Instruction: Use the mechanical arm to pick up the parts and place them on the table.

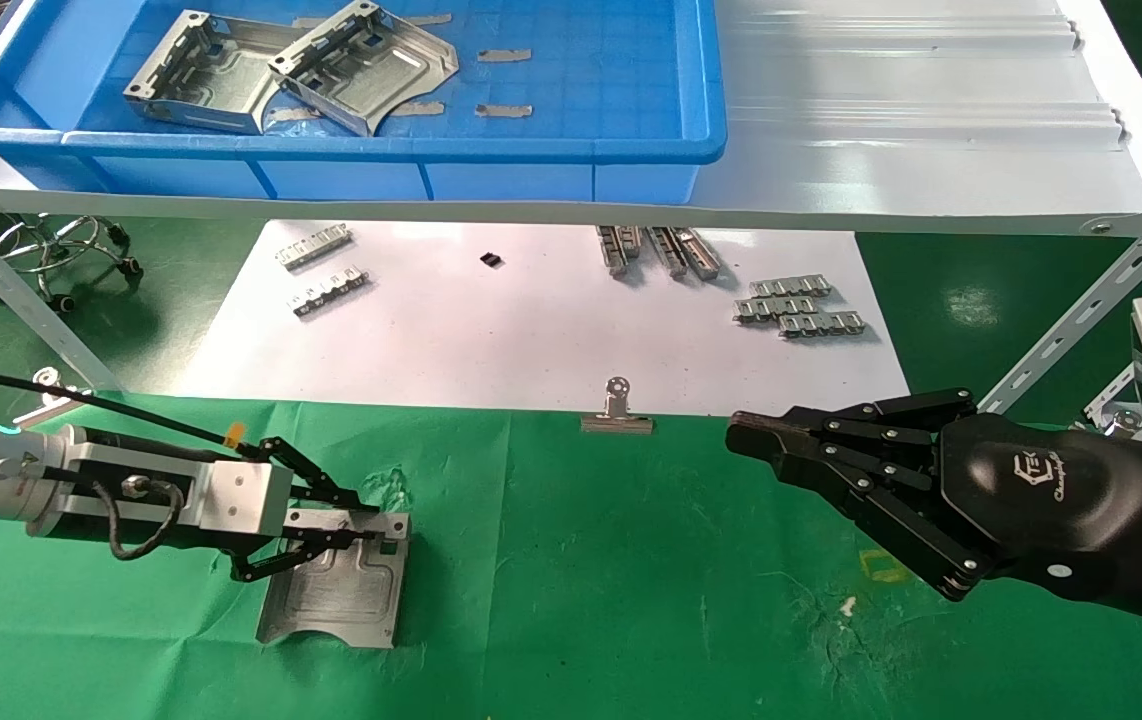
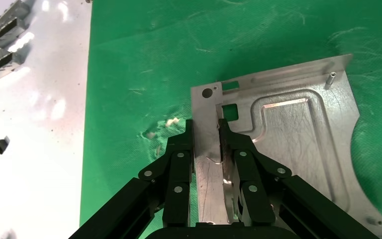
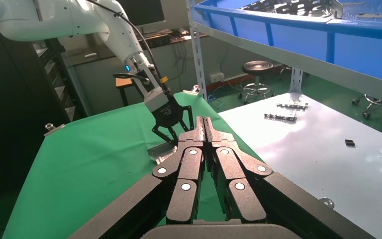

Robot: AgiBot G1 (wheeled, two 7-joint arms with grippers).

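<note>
One silvery stamped part (image 1: 341, 595) lies flat on the green cloth table (image 1: 611, 580), near its left front. My left gripper (image 1: 371, 523) reaches in low from the left, shut on the part's upturned far edge. In the left wrist view its fingers (image 2: 191, 144) stand on either side of that edge strip of the part (image 2: 298, 144). Two more parts (image 1: 196, 75) (image 1: 371, 65) lie in the blue tray (image 1: 531, 150) on the shelf. My right gripper (image 1: 741, 432) hovers shut and empty over the table's right side, and its own view (image 3: 203, 122) shows the tips pressed together.
A white sheet (image 1: 531, 320) behind the green cloth carries small linked metal strips (image 1: 801, 305) and a tiny black piece (image 1: 491, 260). A binder clip (image 1: 617, 410) sits at the cloth's far edge. Slanted shelf braces (image 1: 1081, 310) stand at both sides.
</note>
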